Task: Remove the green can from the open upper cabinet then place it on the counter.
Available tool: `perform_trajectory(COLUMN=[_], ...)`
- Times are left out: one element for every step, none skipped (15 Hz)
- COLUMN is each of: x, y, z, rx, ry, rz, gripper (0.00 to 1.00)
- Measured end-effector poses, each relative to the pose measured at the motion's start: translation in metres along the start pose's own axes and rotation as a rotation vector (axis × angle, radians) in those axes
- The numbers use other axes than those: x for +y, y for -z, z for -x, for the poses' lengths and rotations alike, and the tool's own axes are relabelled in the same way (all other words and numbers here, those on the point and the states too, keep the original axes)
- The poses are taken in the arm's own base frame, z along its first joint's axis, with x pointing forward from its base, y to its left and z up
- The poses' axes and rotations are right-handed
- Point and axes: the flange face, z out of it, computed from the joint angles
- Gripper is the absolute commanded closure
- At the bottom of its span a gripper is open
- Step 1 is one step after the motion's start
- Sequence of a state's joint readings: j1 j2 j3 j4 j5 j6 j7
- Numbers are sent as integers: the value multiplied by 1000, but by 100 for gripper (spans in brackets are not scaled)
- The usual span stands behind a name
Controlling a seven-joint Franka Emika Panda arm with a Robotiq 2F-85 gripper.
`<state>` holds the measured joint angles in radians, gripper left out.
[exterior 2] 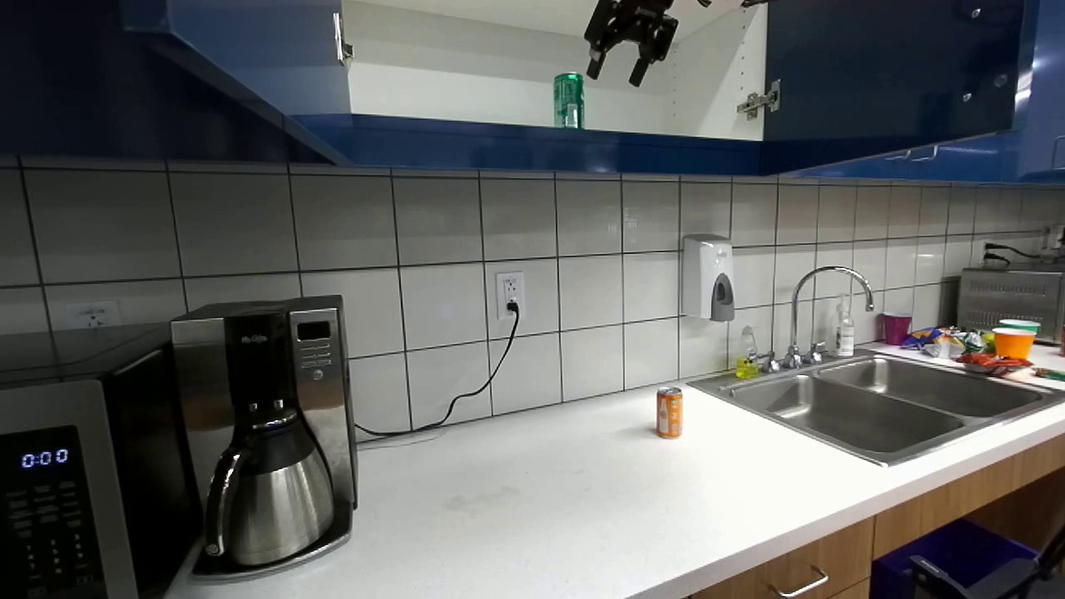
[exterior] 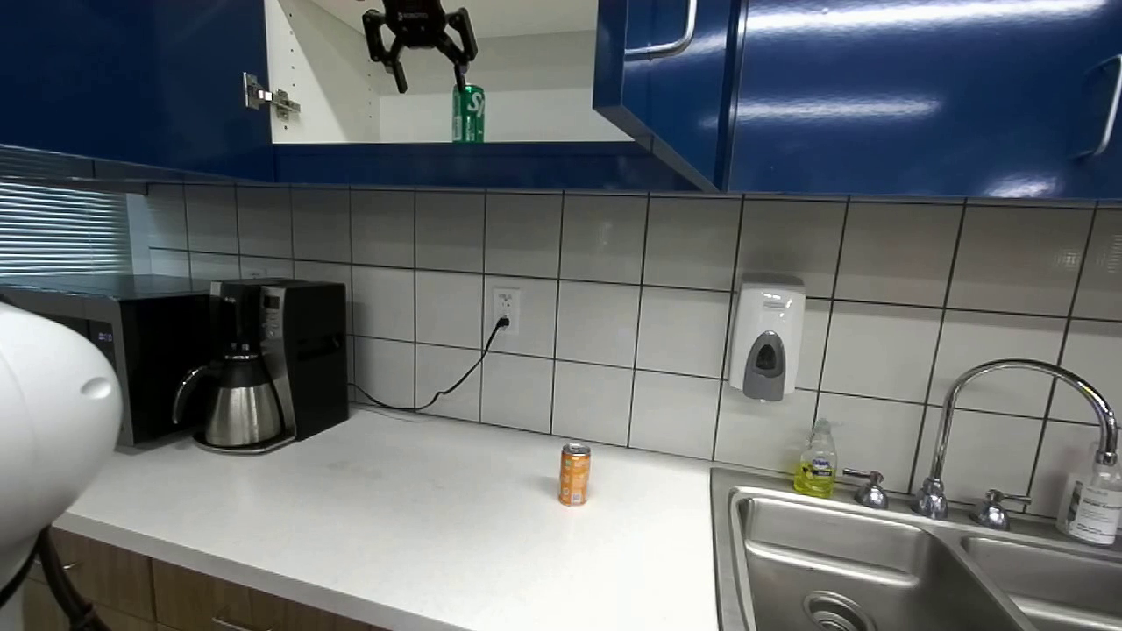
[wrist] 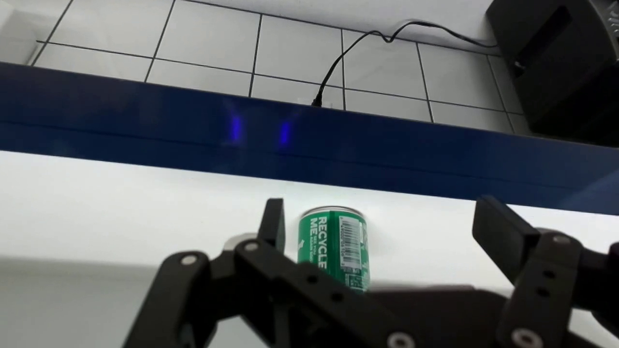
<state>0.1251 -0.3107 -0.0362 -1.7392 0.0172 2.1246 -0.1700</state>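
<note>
The green soda can (exterior: 471, 116) stands upright in the upper cabinet (exterior 2: 449, 75), just behind the blue front rail (exterior: 438, 164); both dark blue doors (exterior 2: 882, 75) are swung wide. In the wrist view its label reads RECYCLE ME beside a barcode, and its lower part is hidden by the tool (wrist: 384, 224).

The tool is released, its two fingers (wrist: 273, 220) spread well apart. In the wrist view the green soda can shows between them, nearer the finger at 9 o'clock than the one at 3. In an exterior view the tool (exterior: 430, 85) hangs at 10 o'clock from the can, one fingertip crossing the line of its top edge; in an exterior view the tool (exterior 2: 616, 73) hangs at 2 o'clock, a slim gap between finger and can.

An orange soda can (exterior 2: 669, 413) stands on the off-white worktop (exterior 2: 516, 541). With that can as the middle of the dial in an exterior view, the green soda can is between 11 and 12 o'clock, the soap dispenser (exterior 2: 705, 274) on the tiled wall (exterior 2: 441, 216) just past 12, a gooseneck faucet (exterior 2: 794, 320) and a bottle of yellow dish soap (exterior 2: 746, 363) at 2, and the double-bowl steel sink (exterior 2: 857, 416) at 3. At 9 stands a drip coffee maker (exterior 2: 324, 399) with its steel carafe (exterior 2: 283, 507), a microwave (exterior 2: 91, 466) showing 0:00 beyond it; at 10 is a wall outlet (exterior 2: 504, 289) holding a black plug (exterior 2: 512, 308).
</note>
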Motion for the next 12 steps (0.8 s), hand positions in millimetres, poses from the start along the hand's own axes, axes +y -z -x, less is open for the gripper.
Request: perform_trajectory(x=[1, 1, 2, 3, 3, 3, 3, 3, 4, 4, 3, 3], y=[-4, -9, -14, -19, -24, -29, -33, -37, -41, -43, -45, -47], z=[-5, -11, -16, -21, -26, -30, -34, -38, -42, -46, -49, -53], rx=[0, 0, -2, -2, -3, -3, -4, -4, -1, 2, 6, 11], ry=[-7, -13, -18, -26, -34, -41, -47, -53, -60, -66, -70, -74], rz=[1, 3, 4, 8, 10, 11, 14, 17, 21, 24, 26, 28], gripper=[0, 0, 0, 0, 0, 0, 0, 0, 0, 0, 0, 0])
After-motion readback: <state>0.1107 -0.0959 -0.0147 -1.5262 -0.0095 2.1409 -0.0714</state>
